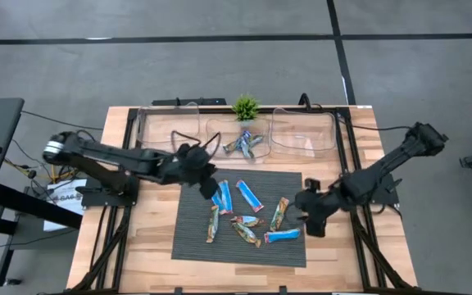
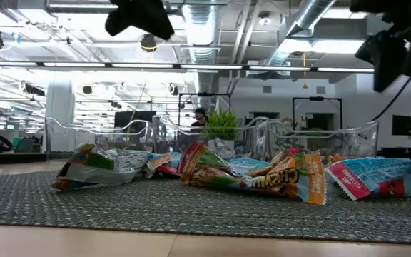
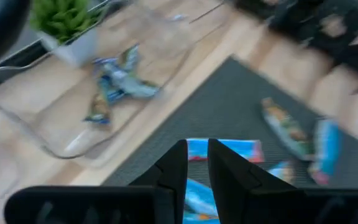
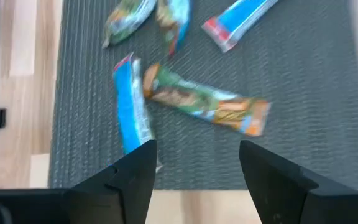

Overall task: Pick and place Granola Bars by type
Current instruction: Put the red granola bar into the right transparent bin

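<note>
- Left gripper [image 1: 206,185] is over the back-left part of the dark ribbed mat [image 1: 285,246], just in front of the middle clear bin [image 1: 213,131].
- Left jaws: drawn close, a thin slit between the fingers [image 3: 174,167]. Whether they pinch anything, cannot tell.
- In the left wrist view a blue bar [image 3: 225,150] lies on the mat directly past the fingertips, crosswise to the slit; more blue wrapper shows under the fingers.
- Right gripper [image 1: 311,215] hovers at the mat's right edge, jaws part open, nothing between them.
- In the right wrist view a tan-green bar [image 4: 207,102] lies just ahead of the open jaws, roughly centred on the gap; a blue bar [image 4: 131,112] lies lengthwise just ahead of one finger [image 4: 132,171].
- Granola Bars [image 1: 244,215]: eight loose bars scattered on the mat between the two grippers.
- Several bars [image 1: 244,145] in the middle bin, near a small green plant [image 1: 245,107] at the table's back edge.
</note>
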You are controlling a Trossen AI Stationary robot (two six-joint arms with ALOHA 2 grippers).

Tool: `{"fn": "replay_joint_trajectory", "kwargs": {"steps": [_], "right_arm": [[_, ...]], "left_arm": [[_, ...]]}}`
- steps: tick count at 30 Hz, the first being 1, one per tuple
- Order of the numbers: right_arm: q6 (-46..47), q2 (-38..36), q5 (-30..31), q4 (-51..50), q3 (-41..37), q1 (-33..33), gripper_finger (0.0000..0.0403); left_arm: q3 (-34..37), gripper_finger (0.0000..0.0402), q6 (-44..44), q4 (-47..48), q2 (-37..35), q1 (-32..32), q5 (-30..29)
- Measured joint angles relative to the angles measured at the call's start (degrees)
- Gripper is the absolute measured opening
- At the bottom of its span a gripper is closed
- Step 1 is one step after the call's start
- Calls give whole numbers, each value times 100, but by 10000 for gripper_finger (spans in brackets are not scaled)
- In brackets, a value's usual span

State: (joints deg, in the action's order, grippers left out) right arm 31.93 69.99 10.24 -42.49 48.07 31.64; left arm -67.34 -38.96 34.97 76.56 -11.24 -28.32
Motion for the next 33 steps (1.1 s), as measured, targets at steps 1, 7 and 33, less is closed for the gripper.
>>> {"fn": "replay_joint_trajectory", "kwargs": {"steps": [1, 7, 33], "right_arm": [[120, 178, -17, 21, 32, 62, 223], [421, 1308, -102, 218, 427, 314, 223], [161, 3433, -872, 209, 1349, 184, 215]], "left_arm": [[149, 54, -4, -148, -150, -102, 0], [815, 54, 51, -887, -622, -622, 198], [1612, 54, -13, -2207, -619, -1389, 1129]]}}
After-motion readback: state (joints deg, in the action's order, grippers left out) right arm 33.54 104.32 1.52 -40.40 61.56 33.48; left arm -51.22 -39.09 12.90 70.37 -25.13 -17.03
